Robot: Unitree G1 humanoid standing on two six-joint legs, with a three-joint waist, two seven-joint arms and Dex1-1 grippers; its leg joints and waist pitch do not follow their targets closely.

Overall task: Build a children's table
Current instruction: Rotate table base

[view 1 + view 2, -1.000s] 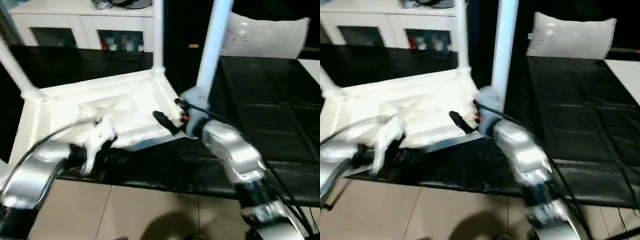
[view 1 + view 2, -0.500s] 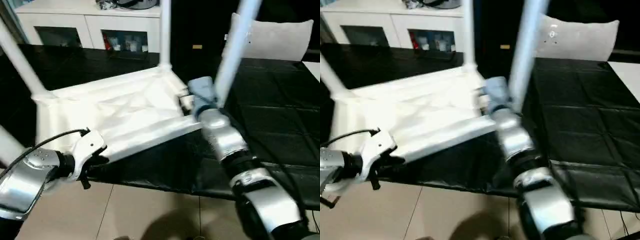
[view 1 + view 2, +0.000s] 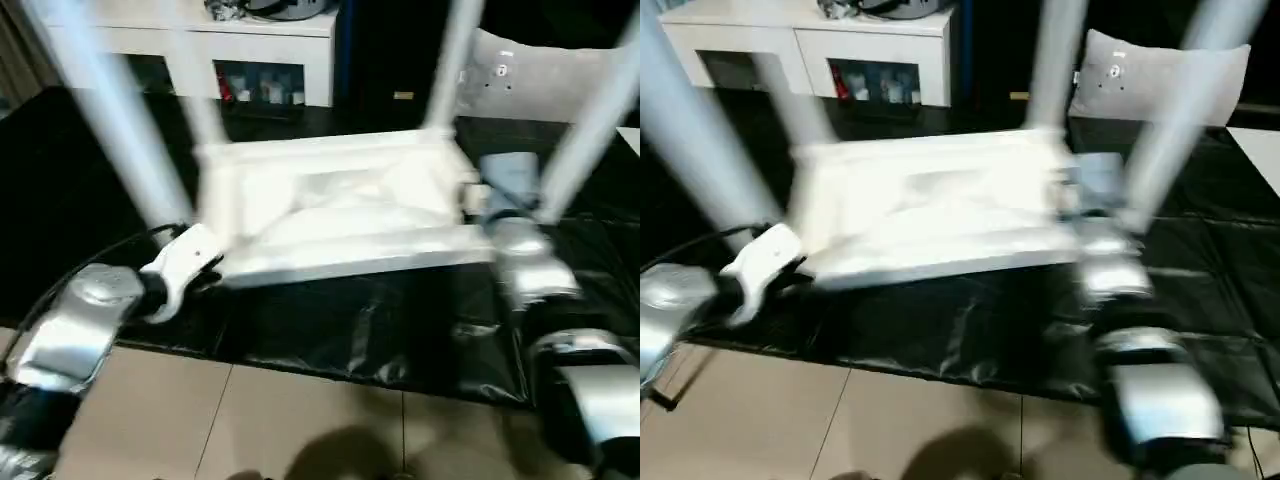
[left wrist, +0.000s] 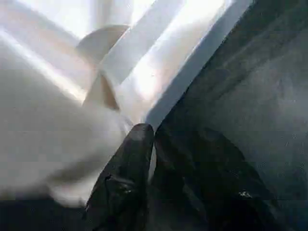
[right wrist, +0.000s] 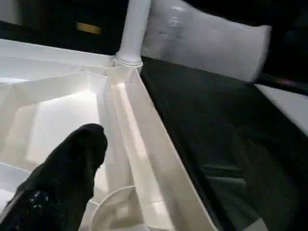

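Now | tabletop upside down, legs in sockets | left jaws grip rim | right jaws unclear

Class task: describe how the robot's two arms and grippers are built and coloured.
Both forearms are rounded silver metal. The left arm ends in a white wrist piece with a black cable looping to it; the right arm has dark joints. A gripper finger is matte black and rounded.

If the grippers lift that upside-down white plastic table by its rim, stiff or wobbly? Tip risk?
Probably fairly stiff: the white plastic tabletop shows moulded ribs on its underside. Likely light, being thin-walled plastic. Possibly top-heavy: the long white tube legs stand upward from the corners, so tilting may swing it.
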